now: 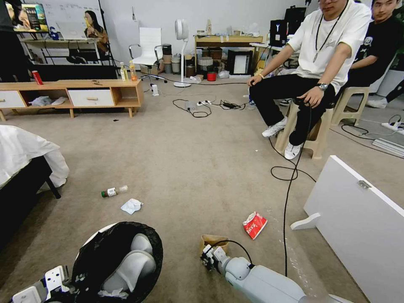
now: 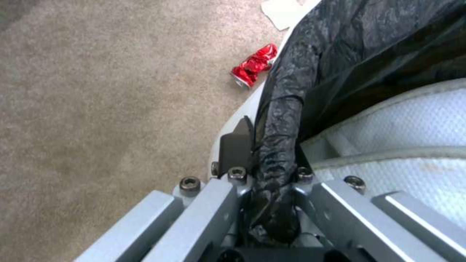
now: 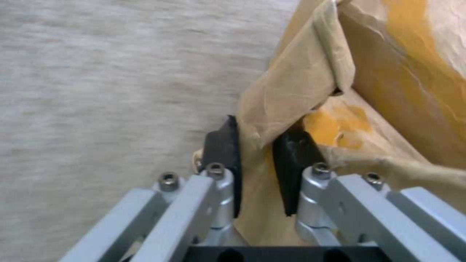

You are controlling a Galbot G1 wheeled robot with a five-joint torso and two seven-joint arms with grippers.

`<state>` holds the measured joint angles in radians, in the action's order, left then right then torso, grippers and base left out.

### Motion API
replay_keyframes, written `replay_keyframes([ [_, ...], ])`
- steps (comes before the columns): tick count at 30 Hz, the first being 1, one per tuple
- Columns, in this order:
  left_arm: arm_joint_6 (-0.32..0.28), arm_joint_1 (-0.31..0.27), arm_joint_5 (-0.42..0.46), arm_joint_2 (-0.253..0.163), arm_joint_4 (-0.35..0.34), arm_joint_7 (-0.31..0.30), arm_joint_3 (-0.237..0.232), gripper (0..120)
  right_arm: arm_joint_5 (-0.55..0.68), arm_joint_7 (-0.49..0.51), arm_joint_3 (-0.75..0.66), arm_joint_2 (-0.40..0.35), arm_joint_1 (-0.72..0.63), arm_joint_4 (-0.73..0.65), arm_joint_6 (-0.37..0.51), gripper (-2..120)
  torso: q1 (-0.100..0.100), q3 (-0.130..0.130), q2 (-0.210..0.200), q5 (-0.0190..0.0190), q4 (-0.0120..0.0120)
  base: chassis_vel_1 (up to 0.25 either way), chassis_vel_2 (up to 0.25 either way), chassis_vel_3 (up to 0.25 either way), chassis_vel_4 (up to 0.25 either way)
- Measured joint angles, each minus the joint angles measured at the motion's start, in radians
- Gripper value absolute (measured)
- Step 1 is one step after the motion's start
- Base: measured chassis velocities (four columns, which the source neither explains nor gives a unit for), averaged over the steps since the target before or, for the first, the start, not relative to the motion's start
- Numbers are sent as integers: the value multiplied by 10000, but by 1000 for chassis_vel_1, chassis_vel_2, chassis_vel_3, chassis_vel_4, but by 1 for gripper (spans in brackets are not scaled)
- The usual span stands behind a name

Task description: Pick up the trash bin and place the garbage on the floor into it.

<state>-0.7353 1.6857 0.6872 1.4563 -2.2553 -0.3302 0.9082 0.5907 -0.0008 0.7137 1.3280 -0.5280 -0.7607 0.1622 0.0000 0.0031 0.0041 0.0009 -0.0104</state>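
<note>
Two grippers handle things: the left gripper point(image 2: 269, 171) pinches the rim of the small round white trash bin lined with crinkly black plastic point(image 1: 122, 256), the right gripper point(image 3: 257, 167) is closing on one wall of the crumpled brown paper bag point(image 3: 301, 83) on the beige carpet floor point(image 1: 189, 168). Thin paper could tear or slip on lifting.

Mock living rm in lab: TV bench point(image 1: 84, 94), fan point(image 1: 182, 50), floor cables point(image 1: 290, 176).
</note>
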Motion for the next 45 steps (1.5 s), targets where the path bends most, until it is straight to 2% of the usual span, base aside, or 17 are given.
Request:
replay_keyframes([
  [1,0,-1,-22,2,-1,0,-3,1,-7,72,-77,13,11,102,-30,11,0,-1,0,-20,-7,0,0,0,0],
  [3,0,-4,-21,2,-1,4,-12,1,-7,116,-134,54,9,158,-59,8,0,1,-1,-17,-11,0,0,0,0],
  [4,0,-7,-24,3,-2,18,-23,1,-3,195,-210,95,9,224,-72,4,0,2,-1,-3,-9,0,0,0,0],
  [5,1,-8,-55,16,-1,19,-34,1,13,324,-328,127,13,299,-73,2,0,2,-2,-16,-8,0,0,0,0],
  [12,0,-22,-122,51,17,40,-87,1,204,617,-447,87,9,184,-58,1,0,3,-3,-13,-7,0,0,0,0],
  [19,0,-44,-142,51,86,59,-119,1,958,924,-550,-257,-87,-776,-63,1,0,3,-3,-8,-3,0,0,0,0],
  [22,0,-50,-149,44,100,59,-138,1,1234,1156,-625,-522,-164,-1396,-63,1,1,3,-3,-10,-3,0,0,0,0],
  [23,0,-52,-149,11,105,60,-142,1,1524,1400,-761,-841,-239,-2040,11,1,1,3,-3,-6,-3,0,0,0,0],
  [25,0,-52,-149,-2,105,60,-142,1,1611,1474,-795,-957,-254,-2244,33,1,1,3,-3,-6,-3,0,0,0,0],
  [26,0,-52,-134,-45,108,52,-138,1,1832,1735,-974,-1417,-306,-2989,57,1,1,2,-3,-9,-4,0,0,0,0],
  [30,-1,-63,-99,-88,108,43,-124,1,1938,1969,-1246,-1989,-344,-3817,59,1,0,2,-3,-10,-7,0,0,0,0],
  [32,-2,-78,-45,-146,104,43,-104,1,2105,2190,-1644,-2563,-358,-4926,114,0,0,1,-2,-9,-6,0,0,0,0],
  [38,-2,-130,7,-199,87,35,-92,1,2267,2535,-1944,-3086,-362,-6142,290,0,0,1,-2,-7,0,0,0,0,0],
  [42,-2,-182,56,-222,68,12,-118,1,2301,2795,-2401,-3650,-504,-7398,430,0,1,1,-3,-8,-6,0,0,0,0],
  [45,-2,-194,59,-228,68,10,-133,1,2268,2813,-2618,-3785,-544,-7820,435,0,1,1,-2,-8,-5,0,0,0,0],
])
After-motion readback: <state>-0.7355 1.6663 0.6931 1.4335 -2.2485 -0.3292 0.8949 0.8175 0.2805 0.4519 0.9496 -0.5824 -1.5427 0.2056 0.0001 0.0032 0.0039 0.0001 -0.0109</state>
